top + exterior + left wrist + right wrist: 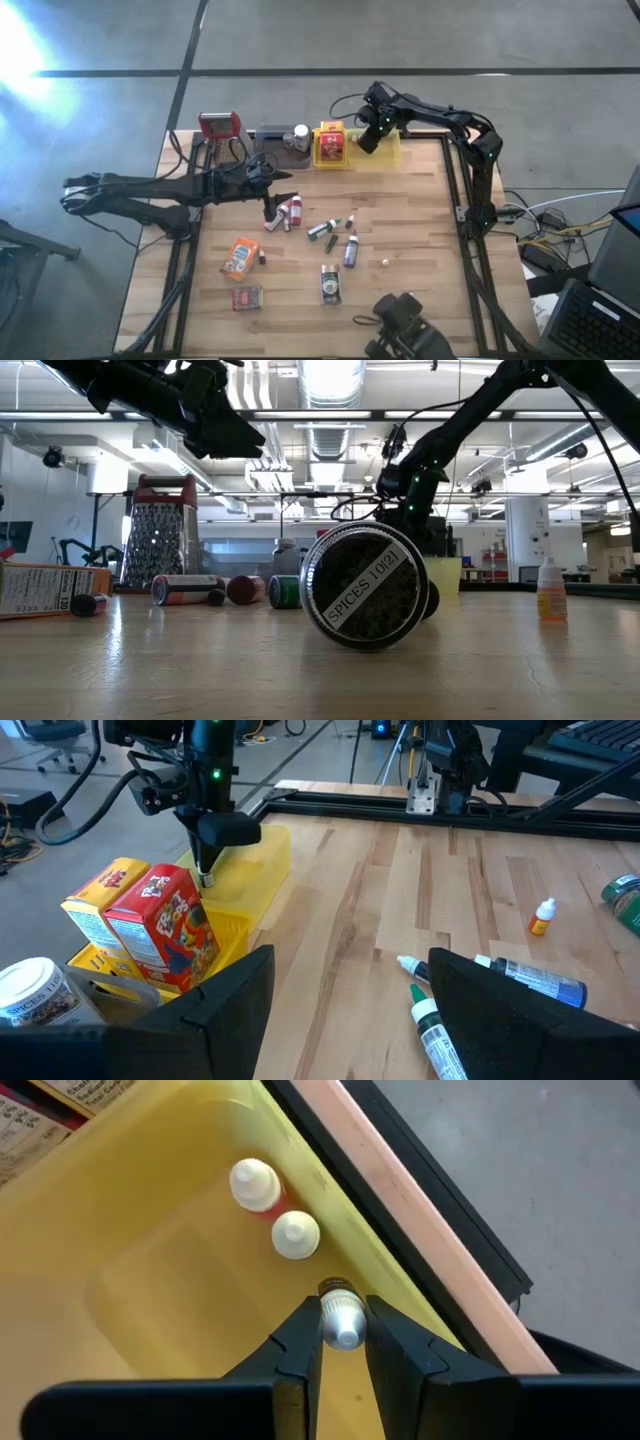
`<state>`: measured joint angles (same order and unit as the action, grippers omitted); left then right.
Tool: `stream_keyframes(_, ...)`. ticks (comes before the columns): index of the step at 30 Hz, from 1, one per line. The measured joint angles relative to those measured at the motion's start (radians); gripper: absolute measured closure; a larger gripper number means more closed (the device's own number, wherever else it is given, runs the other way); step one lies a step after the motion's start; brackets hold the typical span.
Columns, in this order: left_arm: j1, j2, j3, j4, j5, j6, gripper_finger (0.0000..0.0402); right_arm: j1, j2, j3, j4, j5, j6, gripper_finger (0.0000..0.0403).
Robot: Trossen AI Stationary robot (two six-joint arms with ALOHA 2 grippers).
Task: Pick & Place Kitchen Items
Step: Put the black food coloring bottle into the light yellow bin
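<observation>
My right gripper [368, 140] hangs over the yellow tray [385, 155] at the table's far edge, shut on a small pale-capped bottle [342, 1320]. Two more small white-capped bottles [272, 1210] are inside that tray. My left gripper [283, 180] is open above the table's left middle, with nothing between its fingers. The other kitchen items lie loose on the wood: red-capped bottles [286, 212], green-capped bottles [322, 229], a blue bottle [350, 250], an orange packet [240, 258], a red packet [247, 297], a spice tin [365, 585] lying on its side, and a tiny dropper bottle [543, 915]. My right gripper pinches the small bottle's pale cap [344, 1330] between its two fingers. The fingers come steeply from above. The bottle's body is mostly hidden below the cap. In the left wrist view the fingertips [205, 872] hang clear above the tray's floor.
Left of the yellow tray, red and yellow boxes [160, 925] stand in a yellow basket. A grey tray [272, 135] with a white-lidded jar [300, 134] sits beside it. The red-topped grater [220, 125] stands at the far left. Bare wood lies along the table's right side.
</observation>
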<state>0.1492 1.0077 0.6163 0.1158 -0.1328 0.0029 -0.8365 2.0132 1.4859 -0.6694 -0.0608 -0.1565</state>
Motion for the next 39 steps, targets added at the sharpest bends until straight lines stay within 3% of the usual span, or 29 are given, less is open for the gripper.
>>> stream_keyframes(10, 0.0, 0.0, 0.0, 0.0, 0.0, 0.0, 0.0133, 0.01, 0.0, -0.033, 0.085, 0.0, 0.013, 0.0344)
stream_keyframes(29, 0.0, 0.0, 0.0, 0.0, 0.0, 0.0, 0.0133, 0.01, 0.0, -0.035, 0.082, 0.0, 0.001, 0.0343)
stream_keyframes(39, 0.0, 0.0, 0.0, 0.0, 0.0, 0.0, 0.0133, 0.01, 0.0, -0.035, 0.084, 0.0, -0.003, 0.0298)
